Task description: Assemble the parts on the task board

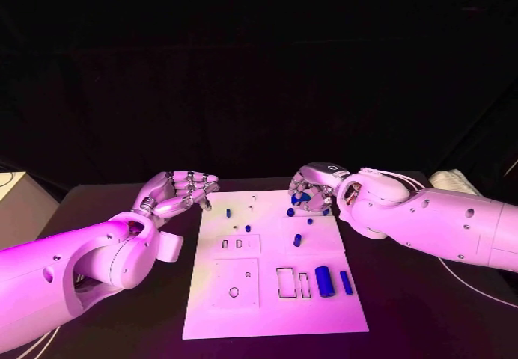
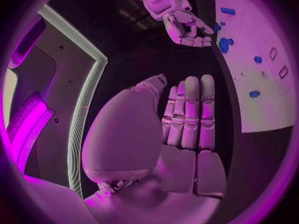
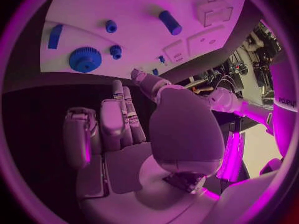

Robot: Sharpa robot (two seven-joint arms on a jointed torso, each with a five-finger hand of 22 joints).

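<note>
Both hands empty, blue gear (image 3: pixel 85 59) on task board (image 3: pixel 124 7), beyond right fingers (image 3: pixel 118 97)

Black table (image 1: pixel 432 314), pale box (image 1: pixel 22 206) beside it.

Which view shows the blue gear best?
The right wrist view: the blue gear lies unobstructed on the task board, teeth visible. In the head view the right hand partly hides it; the left wrist view shows only small blue shapes beside that hand.
</note>
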